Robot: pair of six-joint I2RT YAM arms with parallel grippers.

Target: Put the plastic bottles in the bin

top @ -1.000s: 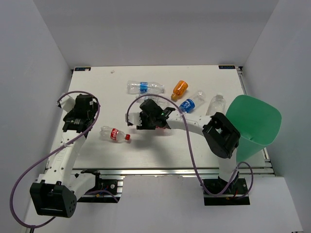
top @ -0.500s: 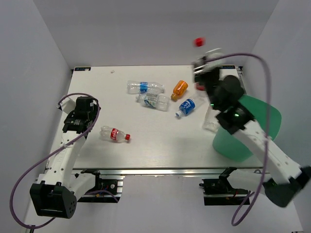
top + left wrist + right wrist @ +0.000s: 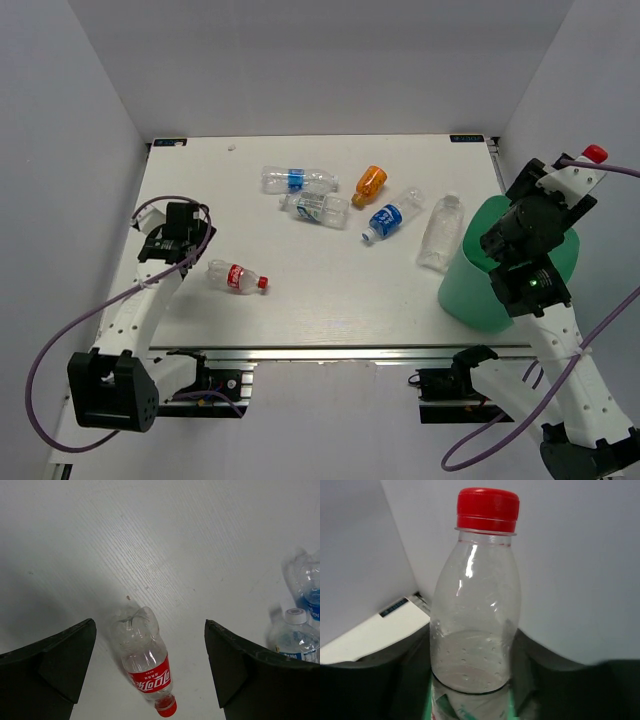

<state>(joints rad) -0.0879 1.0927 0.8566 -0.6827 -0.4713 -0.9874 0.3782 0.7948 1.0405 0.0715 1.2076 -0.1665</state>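
A see-through bottle [image 3: 475, 605] with a red cap [image 3: 595, 153] stands between the fingers of my right gripper [image 3: 472, 645]. The fingers lie against both its sides, and it is held in the air above the far side of the mint-green bin [image 3: 480, 290]. My right gripper [image 3: 566, 186] is opening around it. My left gripper [image 3: 150, 622] hangs open over a red-labelled bottle [image 3: 145, 660] that lies on the table, capped end towards the camera. Seen from above, that bottle [image 3: 237, 276] lies just right of the left gripper [image 3: 186, 243].
Several more bottles lie on the white table: a blue-labelled one [image 3: 296, 180], a clear one [image 3: 318, 208], an orange one [image 3: 370, 181], another blue-labelled one [image 3: 392, 217] and a plain clear one [image 3: 440, 232] next to the bin. Grey walls enclose the table.
My right arm swung from the table's middle up and right to above the bin, carrying the red-capped bottle. My left gripper shifted slightly towards the red-labelled bottle and stayed open.
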